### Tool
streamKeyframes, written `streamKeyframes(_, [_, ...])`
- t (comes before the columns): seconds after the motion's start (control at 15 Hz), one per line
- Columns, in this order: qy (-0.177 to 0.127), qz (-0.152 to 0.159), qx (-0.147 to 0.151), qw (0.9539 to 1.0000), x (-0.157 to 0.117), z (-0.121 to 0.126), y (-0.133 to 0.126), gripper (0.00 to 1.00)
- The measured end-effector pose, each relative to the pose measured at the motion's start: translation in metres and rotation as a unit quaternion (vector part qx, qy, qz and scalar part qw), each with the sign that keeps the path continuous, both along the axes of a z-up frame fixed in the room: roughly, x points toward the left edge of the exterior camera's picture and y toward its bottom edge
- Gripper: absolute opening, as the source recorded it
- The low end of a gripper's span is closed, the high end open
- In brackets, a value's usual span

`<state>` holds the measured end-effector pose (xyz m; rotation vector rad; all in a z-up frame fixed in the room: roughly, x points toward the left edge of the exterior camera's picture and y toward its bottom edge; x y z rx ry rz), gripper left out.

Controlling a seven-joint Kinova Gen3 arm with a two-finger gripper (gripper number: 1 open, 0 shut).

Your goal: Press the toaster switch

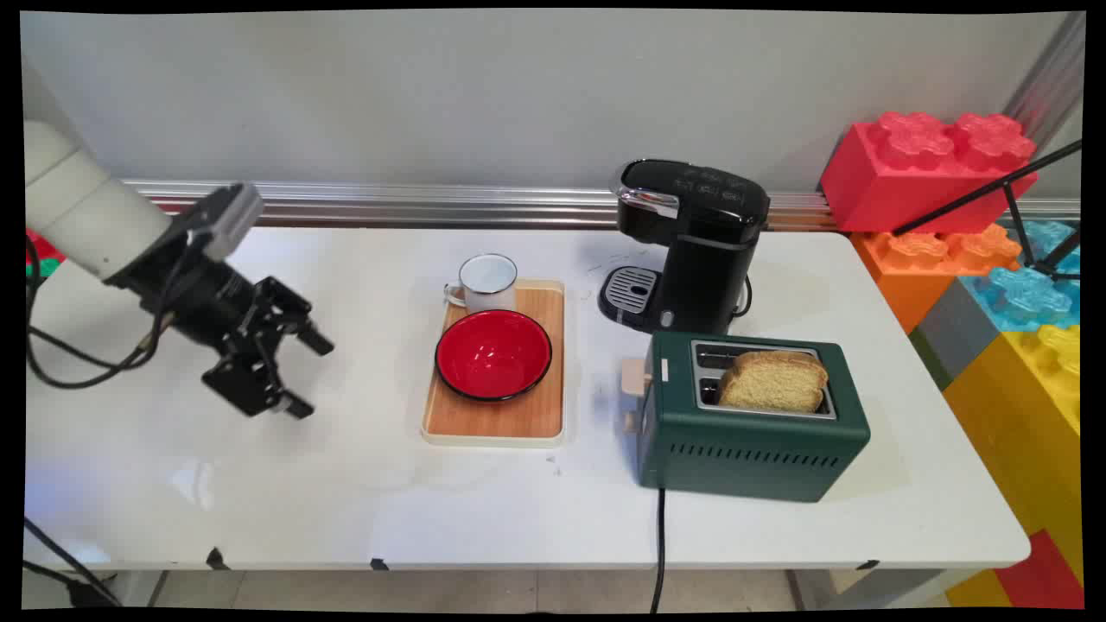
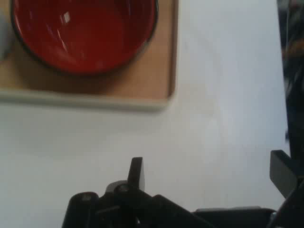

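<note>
One toaster [image 1: 753,423], one bread slice [image 1: 772,381], one bowl [image 1: 492,354].

Bare table [image 1: 363,484] left of and in front of tray [image 1: 497,428]. Bowl [image 1: 492,354] and mug [image 1: 486,282] filling tray; toaster [image 1: 752,441] and coffee maker [image 1: 691,246] crowding right.

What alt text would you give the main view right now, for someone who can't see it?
The open black gripper hangs empty over the white table, left of a wooden tray holding a red bowl and white mug. Right: a black coffee maker behind a green toaster holding bread.
</note>
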<state>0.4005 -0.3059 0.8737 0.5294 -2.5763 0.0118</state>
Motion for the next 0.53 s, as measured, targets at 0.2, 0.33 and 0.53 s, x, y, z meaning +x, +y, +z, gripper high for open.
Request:
streamKeyframes(0.2, [0.048, 0.013, -0.008, 0.9987, -0.004, 0.009, -0.005, 1.00])
streamKeyframes(0.33, [0.092, 0.022, -0.015, 0.9954, -0.007, 0.018, -0.009, 1.00])
streamKeyframes(0.53, [0.136, 0.026, -0.027, 0.9901, -0.009, 0.027, -0.015, 1.00])
